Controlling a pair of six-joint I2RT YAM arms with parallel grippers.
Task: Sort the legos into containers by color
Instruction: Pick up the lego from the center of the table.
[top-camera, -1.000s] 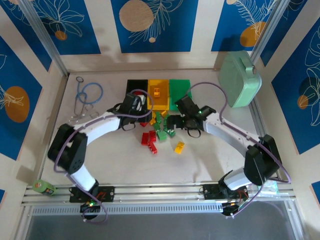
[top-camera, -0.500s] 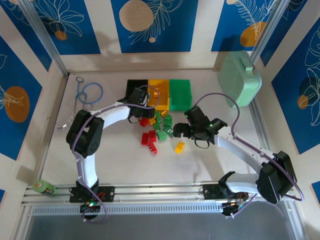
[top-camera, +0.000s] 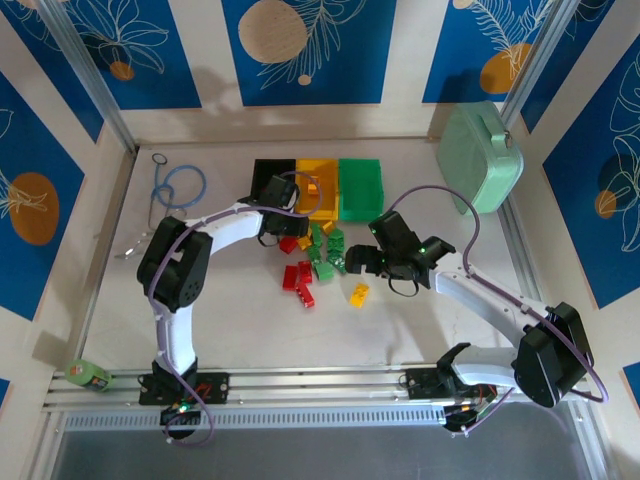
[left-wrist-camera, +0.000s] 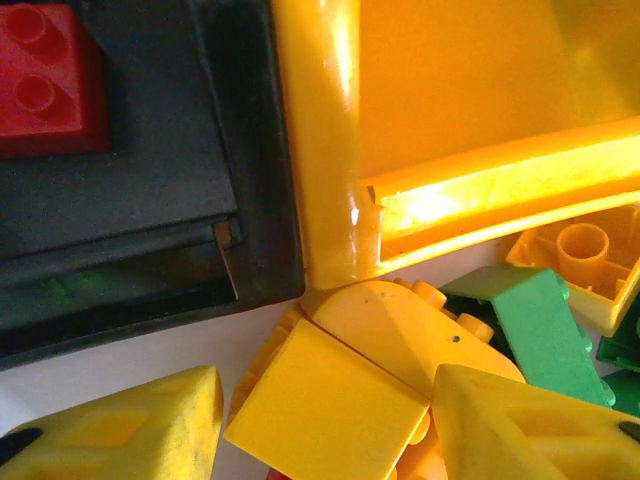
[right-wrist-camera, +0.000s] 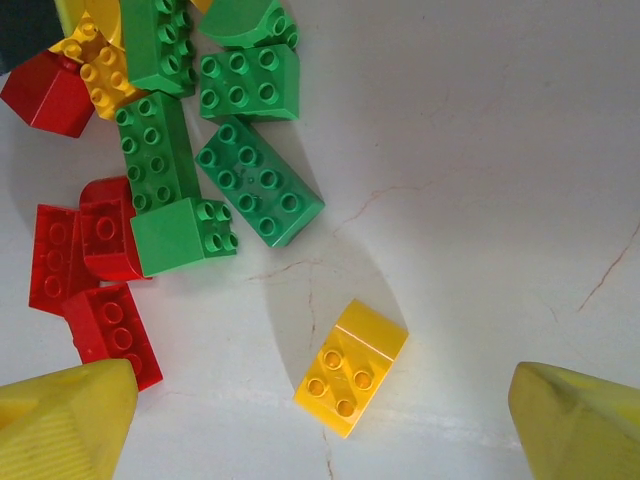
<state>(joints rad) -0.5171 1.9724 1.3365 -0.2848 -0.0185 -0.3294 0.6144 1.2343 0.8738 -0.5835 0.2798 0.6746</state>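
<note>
Left gripper (left-wrist-camera: 325, 432), arm outstretched, hovers part open over a yellow lego (left-wrist-camera: 320, 405) at the yellow bin's (left-wrist-camera: 325, 150) near corner; right gripper (right-wrist-camera: 325, 418) hangs spread, down-right of it.

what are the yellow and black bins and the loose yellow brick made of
Yellow bin: glossy moulded plastic, likely; bright highlights run along its rim. Black bin: plastic, but matte, faintly grainy. Loose yellow brick: smooth hard plastic with moulded studs.

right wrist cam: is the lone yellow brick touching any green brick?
No, the yellow brick sits by itself, with a clear gap to the nearest green brick.
</note>
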